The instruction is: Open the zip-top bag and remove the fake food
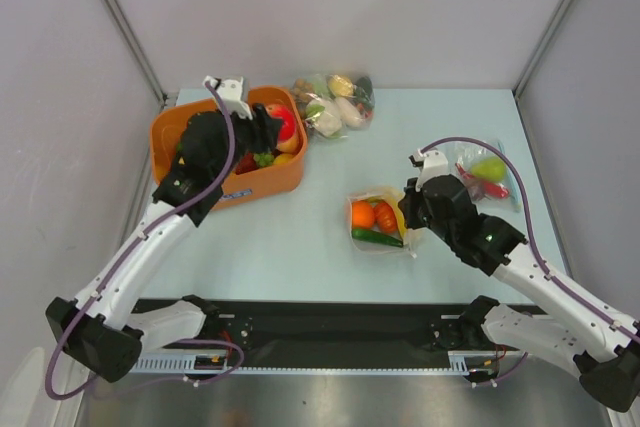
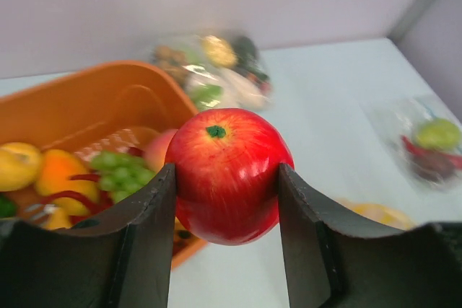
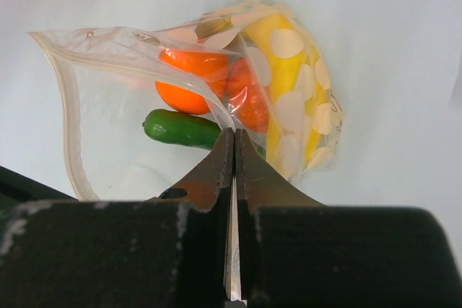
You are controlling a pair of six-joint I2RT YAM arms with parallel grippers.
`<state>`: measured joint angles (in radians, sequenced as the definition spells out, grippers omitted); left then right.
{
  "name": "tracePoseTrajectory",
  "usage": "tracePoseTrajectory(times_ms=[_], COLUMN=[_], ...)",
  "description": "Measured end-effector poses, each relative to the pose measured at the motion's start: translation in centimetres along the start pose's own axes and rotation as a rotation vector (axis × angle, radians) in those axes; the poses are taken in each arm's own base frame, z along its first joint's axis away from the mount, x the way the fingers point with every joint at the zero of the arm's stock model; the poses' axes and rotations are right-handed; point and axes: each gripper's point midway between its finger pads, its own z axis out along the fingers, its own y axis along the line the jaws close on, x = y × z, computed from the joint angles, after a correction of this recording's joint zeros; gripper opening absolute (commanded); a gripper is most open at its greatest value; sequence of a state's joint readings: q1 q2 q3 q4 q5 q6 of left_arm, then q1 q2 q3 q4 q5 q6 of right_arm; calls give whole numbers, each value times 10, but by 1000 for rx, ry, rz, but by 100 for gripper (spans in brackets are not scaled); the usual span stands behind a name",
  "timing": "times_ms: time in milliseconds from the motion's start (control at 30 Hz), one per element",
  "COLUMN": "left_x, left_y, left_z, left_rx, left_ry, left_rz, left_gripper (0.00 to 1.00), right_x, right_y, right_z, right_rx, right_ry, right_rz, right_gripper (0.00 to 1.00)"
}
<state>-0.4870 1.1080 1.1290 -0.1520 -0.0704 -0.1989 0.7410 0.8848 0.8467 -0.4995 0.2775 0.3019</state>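
A glossy red apple [image 2: 228,174], one piece of the fake food, sits squeezed between the fingers of my left gripper [image 2: 227,200]. In the top view the apple [image 1: 288,125] hangs over the right end of the orange bin [image 1: 165,137]. The clear zip-top bag [image 1: 380,219] lies mid-table with its mouth open to the left. Inside are an orange [image 3: 189,77], a green cucumber [image 3: 180,128] and a yellow banana [image 3: 285,84]. My right gripper [image 3: 234,135] is shut on the bag's film [image 3: 224,117] at the right edge.
The orange bin [image 2: 94,106] holds grapes, lemon and other toy fruit. A second filled bag [image 1: 335,102] lies at the back of the table. A third bag [image 1: 482,172] lies at the right, behind my right arm. Grey walls close in both sides.
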Motion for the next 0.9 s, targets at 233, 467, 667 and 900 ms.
tracePoseTrajectory(times_ms=[233, 467, 667, 900], left_x=[-13, 6, 29, 56], left_y=[81, 128, 142, 152], left_z=[32, 100, 150, 177], left_rx=[-213, -295, -295, -300], left_ry=[-3, 86, 163, 252], left_rz=[10, -5, 5, 22], left_gripper=[18, 19, 34, 68], right_x=[0, 2, 3, 6], right_y=[0, 2, 4, 2], right_z=[0, 0, -1, -2], right_rx=[-15, -32, -41, -37], right_ry=[7, 18, 23, 32], right_rz=[-2, -7, -6, -9], right_gripper=[0, 0, 0, 0])
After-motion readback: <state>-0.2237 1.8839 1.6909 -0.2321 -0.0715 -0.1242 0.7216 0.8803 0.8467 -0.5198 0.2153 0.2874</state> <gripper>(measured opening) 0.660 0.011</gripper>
